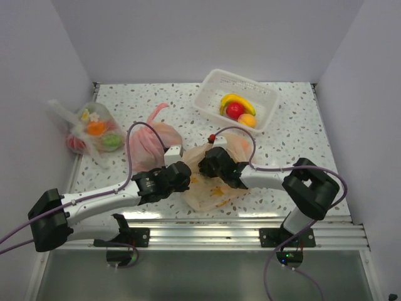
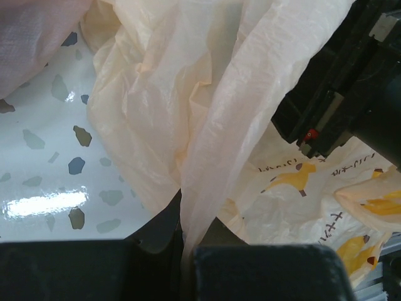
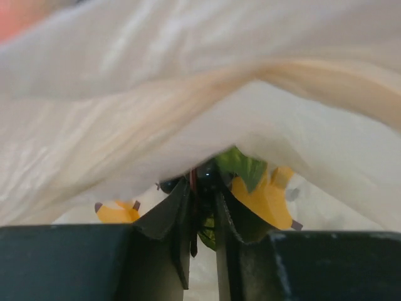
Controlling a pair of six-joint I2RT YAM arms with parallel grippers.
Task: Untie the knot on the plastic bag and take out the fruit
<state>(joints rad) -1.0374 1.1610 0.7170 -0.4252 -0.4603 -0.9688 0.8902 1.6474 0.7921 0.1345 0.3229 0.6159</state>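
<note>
From above, you have the plastic bag (image 1: 216, 188) lying slack on the counter (image 1: 301, 135) near its front edge, between your two arms. Your left fingers (image 1: 180, 175) meet its left side and your right fingers (image 1: 210, 164) sit on its upper part. From here you cannot see how far either pair is parted. Three pieces of the fruit (image 1: 237, 108) lie in the white basket (image 1: 266, 97) at the back: a banana, a red apple and an orange. The pink bag (image 1: 150, 141) lies just behind the left fingers, and the clear flower-print bag (image 1: 94, 132) sits far left. You cannot make out the knot in this view.

In the left wrist view, your left fingers are almost together, clamped on a long fold of the bag's film that rises out of the slit between them. The right arm (image 2: 351, 81) crosses the upper right, cut off by the frame. The film carries yellow motifs and short lines of dark writing, too creased and small to read.

In the right wrist view, your right fingers stand close, with only a narrow slit between the tips. Something dark and green sits in that slit, out of focus — you cannot tell whether film is pinched there. A twisted strand of film (image 3: 263, 78) runs across above, and pale film hides everything else.
</note>
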